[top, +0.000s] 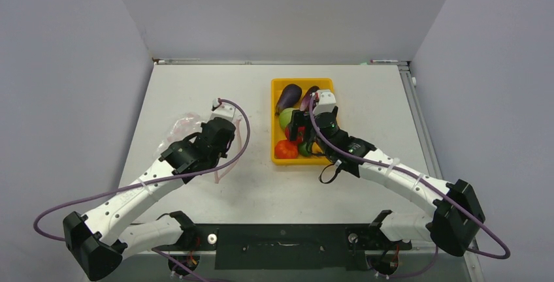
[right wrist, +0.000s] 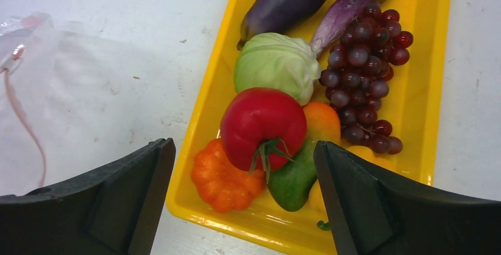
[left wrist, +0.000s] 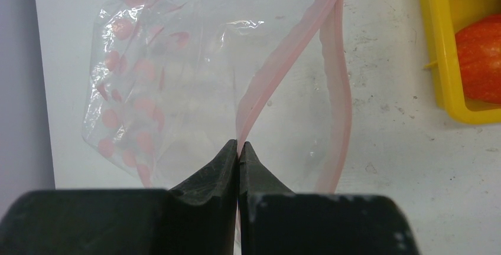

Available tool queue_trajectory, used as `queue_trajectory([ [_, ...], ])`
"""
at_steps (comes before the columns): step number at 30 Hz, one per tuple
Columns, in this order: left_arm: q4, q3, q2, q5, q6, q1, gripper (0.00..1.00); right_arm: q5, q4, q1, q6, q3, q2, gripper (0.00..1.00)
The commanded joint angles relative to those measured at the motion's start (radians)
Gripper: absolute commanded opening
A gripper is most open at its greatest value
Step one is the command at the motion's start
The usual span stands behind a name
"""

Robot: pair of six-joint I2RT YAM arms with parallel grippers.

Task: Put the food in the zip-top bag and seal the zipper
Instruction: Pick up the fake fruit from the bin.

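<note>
- Pinching the zipper [left wrist: 269, 84] on its near lip, my left jaws are closed tight on the pink strip. The zip-top bag [left wrist: 165, 90] lies on the desk [left wrist: 402, 166] left of the tray, its mouth gaping a little.
- All the food [right wrist: 322, 122] sits in the yellow tray [right wrist: 198, 125]; none is in the bag yet.
- My right jaws hang wide open over the tomato [right wrist: 263, 126], top of the pile and, I'd say, the sensible first pick.
- Best way in: drop straight down, close across its round sides, lift clear of the rim.
- Crowding it are the orange pumpkin [right wrist: 221, 178], green cabbage [right wrist: 276, 66] and grapes [right wrist: 363, 78], and a jaw tip could snag any of them.
- That bag mouth looks shallow; my left side should raise the lip higher before the drop.
</note>
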Motion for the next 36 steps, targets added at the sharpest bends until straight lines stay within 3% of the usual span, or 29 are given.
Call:
queue_trajectory([
  [1, 0.044, 0.002, -0.035, 0.012, 0.004, 0.007, 0.0, 0.035, 0.016, -0.026, -0.058, -0.025, -0.039, 0.91],
  [26, 0.045, -0.006, -0.023, 0.028, 0.012, 0.01, 0.0, -0.394, 0.147, -0.213, -0.095, -0.009, 0.148, 0.9],
  [36, 0.043, -0.005, -0.013, 0.031, 0.013, 0.01, 0.0, -0.47, 0.17, -0.236, -0.088, 0.039, 0.226, 0.9],
])
